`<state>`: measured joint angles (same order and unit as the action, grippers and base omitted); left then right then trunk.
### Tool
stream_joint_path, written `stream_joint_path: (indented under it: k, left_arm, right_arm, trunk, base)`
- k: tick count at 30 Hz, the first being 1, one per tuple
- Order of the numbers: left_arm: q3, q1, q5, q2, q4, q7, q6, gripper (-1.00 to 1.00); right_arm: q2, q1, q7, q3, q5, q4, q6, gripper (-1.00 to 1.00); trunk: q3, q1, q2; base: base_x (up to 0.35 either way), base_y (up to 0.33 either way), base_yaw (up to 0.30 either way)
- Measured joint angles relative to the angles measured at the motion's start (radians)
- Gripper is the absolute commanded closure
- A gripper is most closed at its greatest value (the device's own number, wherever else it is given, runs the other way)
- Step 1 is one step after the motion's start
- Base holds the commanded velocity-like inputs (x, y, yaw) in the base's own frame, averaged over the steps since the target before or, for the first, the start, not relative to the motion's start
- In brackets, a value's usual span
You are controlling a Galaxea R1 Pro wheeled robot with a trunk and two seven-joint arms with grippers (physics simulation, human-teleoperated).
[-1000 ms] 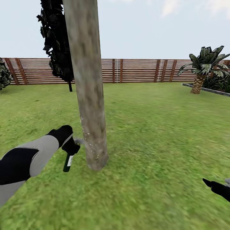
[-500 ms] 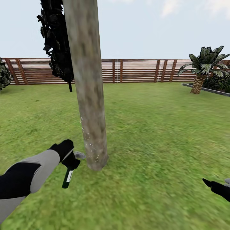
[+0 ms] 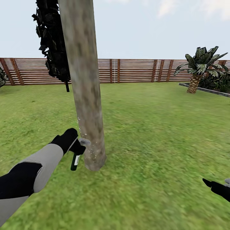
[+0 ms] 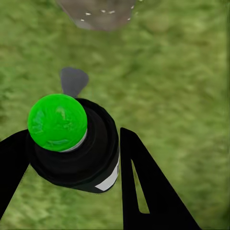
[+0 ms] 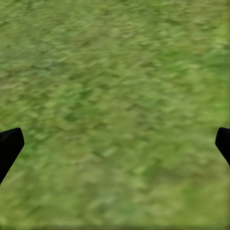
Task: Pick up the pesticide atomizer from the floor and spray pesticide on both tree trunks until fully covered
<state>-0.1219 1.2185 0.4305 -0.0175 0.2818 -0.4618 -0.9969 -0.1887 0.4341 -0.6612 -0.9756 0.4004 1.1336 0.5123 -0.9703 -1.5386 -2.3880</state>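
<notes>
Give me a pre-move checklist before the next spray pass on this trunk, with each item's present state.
1. Grip: the left gripper is shut on the pesticide atomizer, fingers on both sides of the bottle: ok.
2. Aim: the atomizer's grey nozzle points at the tree trunk, close to it: ok.
3. Coverage: the pesticide speckles sit only low on the trunk; the upper trunk is bare: not ok.
4. Far side of the trunk: hidden from the head view: cannot tell.
5. Right gripper: open, empty, over the lawn, away from the trunk: ok.
6. Spray now coming out: cannot tell.
</notes>
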Motion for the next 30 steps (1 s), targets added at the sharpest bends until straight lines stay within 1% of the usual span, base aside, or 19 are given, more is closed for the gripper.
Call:
stream_joint_path:
  k: [3, 11, 14, 17, 22, 23, 28, 30]
  left_arm:
    - [0.001, 0.006, -0.001, 0.003, 0.007, 0.000, -0.002, 1.00]
    - [0.001, 0.120, 0.001, 0.006, 0.016, -0.002, -0.004, 1.00]
    - [0.001, 0.150, 0.000, 0.006, 0.016, -0.002, -0.005, 1.00]
    - [0.001, 0.165, 0.000, 0.007, 0.016, -0.002, -0.005, 1.00]
    - [0.001, 0.221, -0.001, 0.005, 0.016, -0.002, -0.006, 1.00]
    - [0.002, 0.243, -0.002, 0.005, 0.016, -0.001, -0.006, 1.00]
    - [0.002, 0.276, -0.003, 0.005, 0.014, -0.002, -0.006, 1.00]
    - [0.002, 0.277, -0.003, 0.005, 0.012, -0.002, -0.006, 1.00]
  right_arm:
    - [0.000, 0.000, 0.000, 0.000, 0.000, 0.000, 0.000, -1.00]
    - [0.000, 0.000, 0.000, 0.000, 0.000, 0.000, 0.000, -1.00]
    - [0.000, 0.000, 0.000, 0.000, 0.000, 0.000, 0.000, -1.00]
    - [0.000, 0.000, 0.000, 0.000, 0.000, 0.000, 0.000, -1.00]
    - [0.000, 0.000, 0.000, 0.000, 0.000, 0.000, 0.000, -1.00]
    - [0.000, 0.000, 0.000, 0.000, 0.000, 0.000, 0.000, -1.00]
    - [0.000, 0.000, 0.000, 0.000, 0.000, 0.000, 0.000, -1.00]
    - [0.000, 0.000, 0.000, 0.000, 0.000, 0.000, 0.000, -1.00]
  trunk:
    - [0.000, 0.000, 0.000]
    - [0.000, 0.000, 0.000]
    - [0.000, 0.000, 0.000]
    - [0.000, 0.000, 0.000]
    - [0.000, 0.000, 0.000]
    - [0.000, 0.000, 0.000]
    - [0.000, 0.000, 0.000]
    - [0.000, 0.000, 0.000]
  base:
    - [0.000, 0.000, 0.000]
    - [0.000, 0.000, 0.000]
    - [0.000, 0.000, 0.000]
    - [0.000, 0.000, 0.000]
    - [0.000, 0.000, 0.000]
    - [0.000, 0.000, 0.000]
    - [0.000, 0.000, 0.000]
    - [0.000, 0.000, 0.000]
